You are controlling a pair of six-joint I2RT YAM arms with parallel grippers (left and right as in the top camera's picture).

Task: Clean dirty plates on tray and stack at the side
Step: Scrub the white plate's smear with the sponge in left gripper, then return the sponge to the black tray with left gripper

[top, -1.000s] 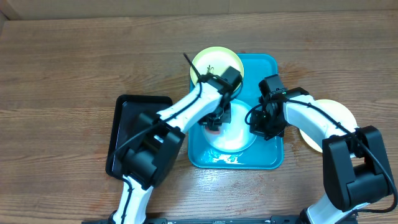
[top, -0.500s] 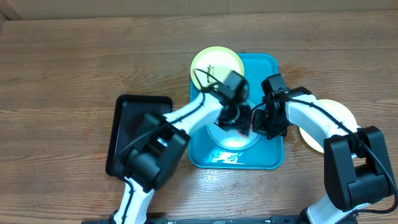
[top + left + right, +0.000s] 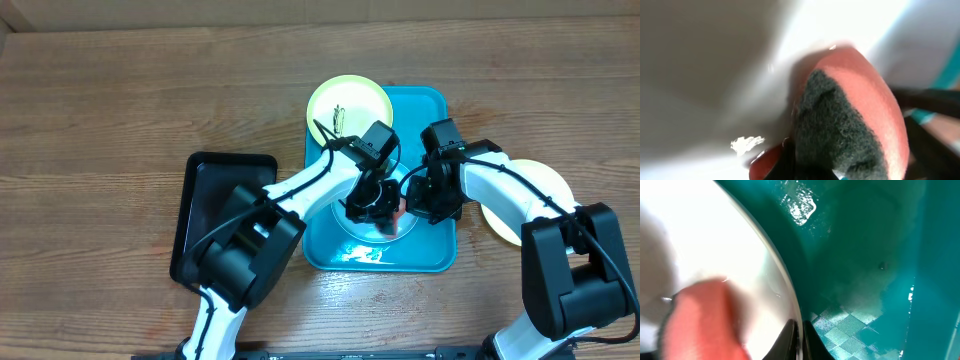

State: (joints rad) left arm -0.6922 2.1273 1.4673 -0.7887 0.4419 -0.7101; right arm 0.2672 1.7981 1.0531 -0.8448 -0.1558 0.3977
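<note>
L gripper (image 3: 371,205), jaws clamped on sponge (image 3: 860,95) (orange w/ dark scrub layer), is pressing it onto pale blue-white plate (image 3: 390,231) at centre of frame, inside turquoise tray (image 3: 428,108). Can't tell which sponge face is on the plate. R gripper (image 3: 801,336), jaws pinched together on that plate's rim at its right edge, is pinning it, prob. so it isn't sliding or spinning under the rubbing. Centre mark is gone. Yellow-green plate (image 3: 348,103), scribble showing, is sitting upper centre, overlapping tray's upper-left corner; looks uncleaned. Another pale plate (image 3: 540,172) is lying on table (image 3: 120,100) at right of frame, outside tray, partly under R arm; likely the stack spot. Black tray (image 3: 205,225) is lying left of centre.
</note>
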